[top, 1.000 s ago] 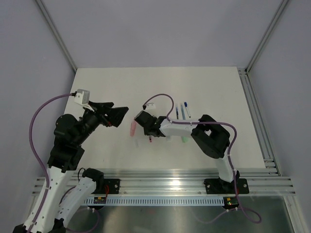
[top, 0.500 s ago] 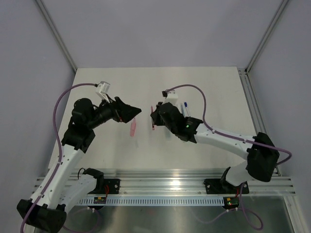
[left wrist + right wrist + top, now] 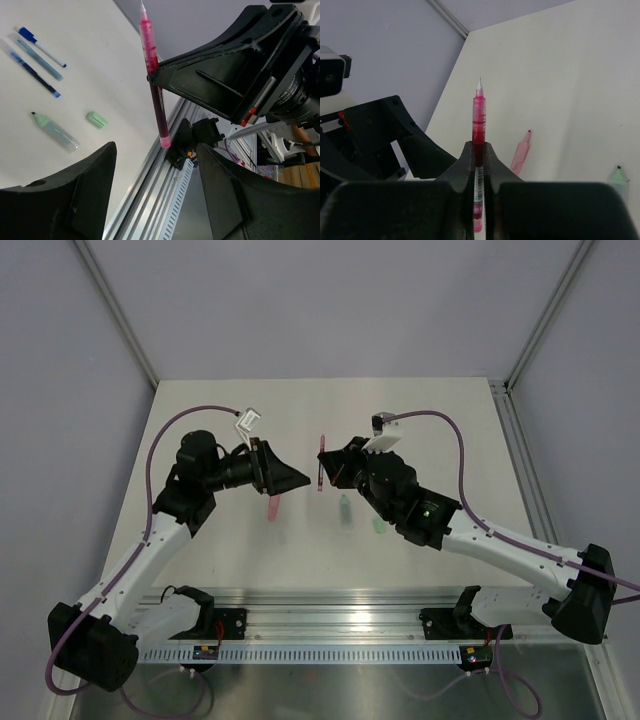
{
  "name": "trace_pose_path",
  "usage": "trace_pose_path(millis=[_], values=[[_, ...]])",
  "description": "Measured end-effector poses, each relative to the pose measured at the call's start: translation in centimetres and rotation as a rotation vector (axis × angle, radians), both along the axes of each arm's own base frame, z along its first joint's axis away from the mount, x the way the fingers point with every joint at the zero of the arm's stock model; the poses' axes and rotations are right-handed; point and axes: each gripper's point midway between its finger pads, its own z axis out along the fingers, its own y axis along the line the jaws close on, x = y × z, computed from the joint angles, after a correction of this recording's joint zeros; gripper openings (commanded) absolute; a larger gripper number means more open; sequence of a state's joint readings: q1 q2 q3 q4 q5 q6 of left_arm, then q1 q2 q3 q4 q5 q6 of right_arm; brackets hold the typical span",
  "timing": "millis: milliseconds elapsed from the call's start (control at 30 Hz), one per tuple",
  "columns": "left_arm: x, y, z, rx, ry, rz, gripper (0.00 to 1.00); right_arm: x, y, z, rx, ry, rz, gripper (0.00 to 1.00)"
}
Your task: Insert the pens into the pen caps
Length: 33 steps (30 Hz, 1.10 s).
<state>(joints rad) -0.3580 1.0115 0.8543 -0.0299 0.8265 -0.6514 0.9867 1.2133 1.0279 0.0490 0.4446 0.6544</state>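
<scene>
My right gripper is shut on a red pen and holds it in the air, tip pointing to the back of the table. In the top view the red pen stands between the right gripper and my left gripper. The left gripper is open with nothing between its fingers, and the pen hangs just beyond them. A pink marker lies on the table under the left gripper. A pale green marker and its loose cap lie below the right wrist. Blue and white pens lie side by side.
The white table ends at an aluminium rail along the near edge, where the arm bases are bolted. Frame posts rise at the back corners. Purple cables loop over both arms.
The right gripper lifted the red pen off the table and carried it up and back. The left gripper swung right until it faces the pen.
</scene>
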Motion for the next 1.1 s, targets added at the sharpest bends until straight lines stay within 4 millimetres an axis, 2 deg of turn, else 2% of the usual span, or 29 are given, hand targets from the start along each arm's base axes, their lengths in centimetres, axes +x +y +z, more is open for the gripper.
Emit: trace_pose_path(millis=[133,367,600,733,800,833,867,900,1000,1100], values=[[-0.6,-0.7,0.0,-0.011,0.007,-0.047,0.60,-0.5,1.0,0.3,0.009,-0.003,0.027,0.00],[-1.4,-1.2,-0.2,-0.005,-0.002,-0.081,0.40,-1.4,2.5,0.8,0.032,0.000,0.082,0.00],[-1.6,-1.3,-0.3,0.002,-0.009,-0.089,0.35,-2.0,3.3,1.6,0.065,-0.001,0.119,0.00],[-1.6,-1.4,-0.3,0.004,-0.013,-0.090,0.34,-2.3,3.9,1.4,0.066,0.006,0.141,0.01],[-1.6,-1.4,-0.3,0.004,-0.014,-0.090,0.26,-2.4,4.2,1.1,0.063,0.013,0.153,0.01],[-1.6,-1.4,-0.3,0.004,-0.013,-0.088,0.18,-2.5,4.5,0.9,0.059,0.016,0.159,0.02],[-1.5,-1.3,-0.4,0.007,-0.013,-0.082,0.03,-2.5,4.7,0.7,0.057,0.019,0.163,0.02],[-1.3,-1.2,-0.7,0.015,0.004,-0.065,0.00,-2.4,4.8,0.8,0.057,0.017,0.164,0.02],[-1.1,-0.9,-1.0,0.030,0.015,-0.041,0.00,-2.4,4.8,0.7,0.047,0.017,0.165,0.08],[-1.2,-0.8,-1.0,0.036,0.011,-0.030,0.00,-2.5,4.8,0.7,0.047,0.018,0.171,0.20]])
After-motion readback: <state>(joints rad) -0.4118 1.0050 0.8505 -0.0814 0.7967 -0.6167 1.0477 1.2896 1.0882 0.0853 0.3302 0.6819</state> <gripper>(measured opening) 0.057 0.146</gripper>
